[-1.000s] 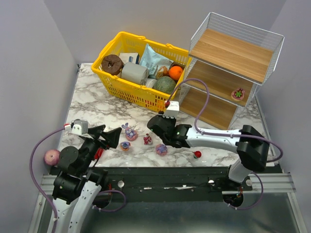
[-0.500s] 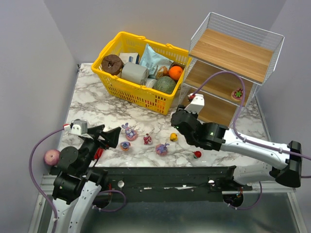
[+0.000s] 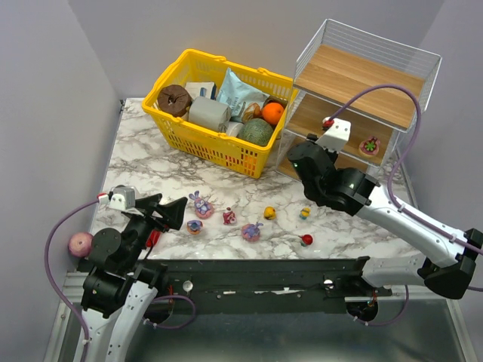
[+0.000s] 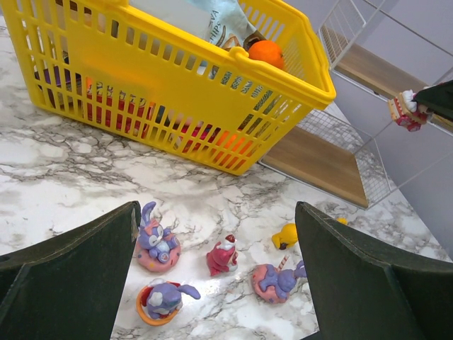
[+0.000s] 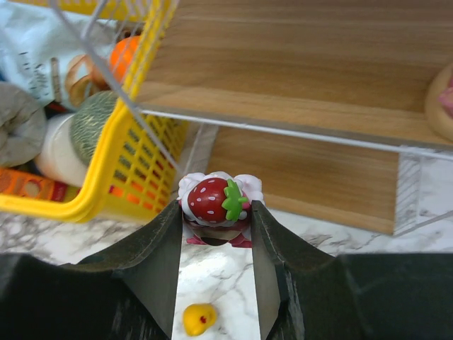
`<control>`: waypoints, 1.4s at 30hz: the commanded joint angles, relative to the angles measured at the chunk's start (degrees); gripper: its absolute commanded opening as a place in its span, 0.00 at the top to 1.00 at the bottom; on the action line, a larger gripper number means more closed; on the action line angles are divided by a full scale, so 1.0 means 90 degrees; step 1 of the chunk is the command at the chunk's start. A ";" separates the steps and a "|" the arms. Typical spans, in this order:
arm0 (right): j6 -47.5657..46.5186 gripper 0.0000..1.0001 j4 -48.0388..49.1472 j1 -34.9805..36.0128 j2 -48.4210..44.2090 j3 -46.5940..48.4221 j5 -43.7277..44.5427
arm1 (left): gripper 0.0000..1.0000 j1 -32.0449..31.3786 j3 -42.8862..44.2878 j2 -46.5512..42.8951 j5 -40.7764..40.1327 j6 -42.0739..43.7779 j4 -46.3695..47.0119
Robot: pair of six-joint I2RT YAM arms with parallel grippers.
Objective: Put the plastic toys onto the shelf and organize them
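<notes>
Marble bench [image 3: 151,170] is left with seven plastic toys [image 3: 200,205], one shelved at two o'clock, strawberry toy [image 5: 214,200] pinched by right gripper [image 5: 216,216], left gripper [image 4: 216,212] spread.

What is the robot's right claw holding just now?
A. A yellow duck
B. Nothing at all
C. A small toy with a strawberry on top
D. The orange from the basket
C: the right wrist view shows the right gripper shut on the strawberry-topped toy, close in front of the shelf.
</notes>
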 commanded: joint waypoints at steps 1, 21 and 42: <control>-0.0265 0.99 -0.0191 -0.0332 -0.0153 0.0247 0.0644 | 0.01 -0.0017 -0.0049 -0.0045 -0.0144 0.0039 0.0016; -0.1534 0.99 0.0981 -0.1474 -0.0055 0.0023 0.0674 | 0.01 -0.0017 -0.0039 -0.0055 -0.0144 0.0019 0.0006; -0.1701 0.94 0.1548 -0.1875 0.0287 -0.0358 0.0108 | 0.01 -0.0017 -0.0030 -0.0084 -0.0173 0.0029 -0.0014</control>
